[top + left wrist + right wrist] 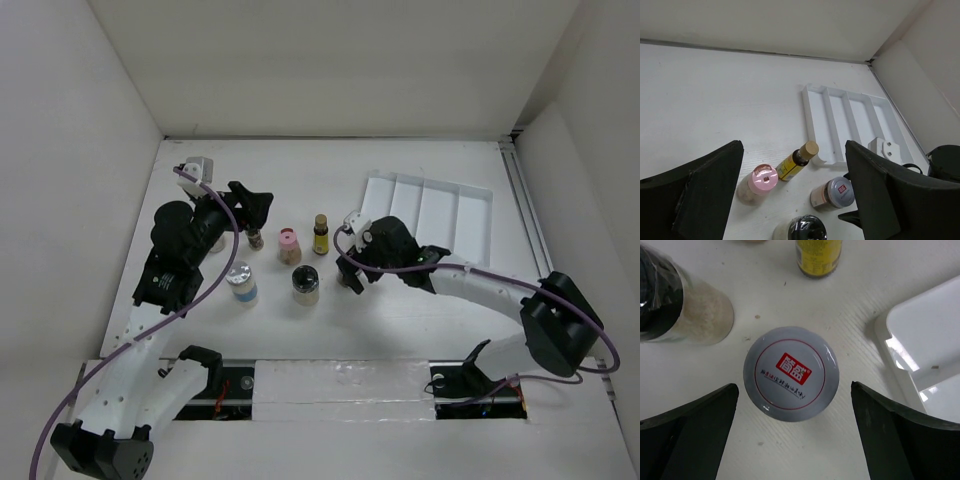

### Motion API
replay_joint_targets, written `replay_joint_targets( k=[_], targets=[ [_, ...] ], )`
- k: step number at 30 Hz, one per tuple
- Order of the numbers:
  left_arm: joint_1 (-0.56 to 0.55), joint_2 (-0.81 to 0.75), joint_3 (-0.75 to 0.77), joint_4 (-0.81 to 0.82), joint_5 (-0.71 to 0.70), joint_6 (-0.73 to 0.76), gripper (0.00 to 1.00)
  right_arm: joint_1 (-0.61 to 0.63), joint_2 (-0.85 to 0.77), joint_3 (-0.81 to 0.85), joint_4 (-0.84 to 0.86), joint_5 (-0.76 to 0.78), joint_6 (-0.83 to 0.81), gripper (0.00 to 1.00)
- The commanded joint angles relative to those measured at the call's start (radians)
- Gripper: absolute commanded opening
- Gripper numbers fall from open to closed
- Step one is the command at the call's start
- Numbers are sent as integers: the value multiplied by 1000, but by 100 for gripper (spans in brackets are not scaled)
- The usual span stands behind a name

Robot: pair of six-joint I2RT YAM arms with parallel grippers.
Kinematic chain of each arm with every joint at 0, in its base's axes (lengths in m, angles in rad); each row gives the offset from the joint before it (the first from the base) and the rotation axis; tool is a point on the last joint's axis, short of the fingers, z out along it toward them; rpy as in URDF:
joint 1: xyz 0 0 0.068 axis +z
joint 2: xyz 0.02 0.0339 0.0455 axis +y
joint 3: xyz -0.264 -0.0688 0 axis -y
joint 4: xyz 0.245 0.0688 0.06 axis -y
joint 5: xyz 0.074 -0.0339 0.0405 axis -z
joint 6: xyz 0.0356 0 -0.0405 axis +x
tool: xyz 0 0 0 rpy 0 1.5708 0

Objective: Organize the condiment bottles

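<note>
One black-lidded jar (675,307), yellow bottle (819,256) and white tray (927,335) ring the silver-lidded jar (791,373).

**A:** Overhead, the right end effector (351,281) covers the silver-lidded jar (791,372), and only a dark sliver shows under it. The right wrist view gives just the lid; the body is hidden beneath it.

**B:** Black-lidded jar (675,305)?

**A:** Cut by the left edge in the right wrist view and by the bottom edge in the left wrist view. No full outline from either wrist.

**B:** Rest of the right wrist view?

**A:** The yellow bottle (819,255) loses its upper part to the top edge. The tray (920,340) runs off the right edge.

**B:** Left side?

**A:** The dark jar (256,238) is partly under the left end effector (258,212) overhead, so its top can't be made out. Its label is too small to read.
</note>
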Motion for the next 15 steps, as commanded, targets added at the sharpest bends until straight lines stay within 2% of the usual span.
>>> replay_joint_targets(
  k=[1,3,6,7,9,12,15],
  targets=[
    [4,-5,6,55,24,-2,79,17,22,52,116,-14,-11,100],
    [4,-5,6,41,24,-2,79,17,34,52,149,-14,-11,99],
    [4,4,6,52,36,-2,79,17,60,43,170,-14,-11,84],
    [4,-5,6,52,36,-2,79,17,60,43,170,-14,-11,70],
    [4,-5,6,52,36,-2,79,17,40,43,170,-14,-2,53],
    [4,-5,6,52,46,-2,79,17,-38,66,170,-5,-2,44],
    [4,7,6,47,46,-2,79,17,-151,110,170,69,-2,44]
  ],
)
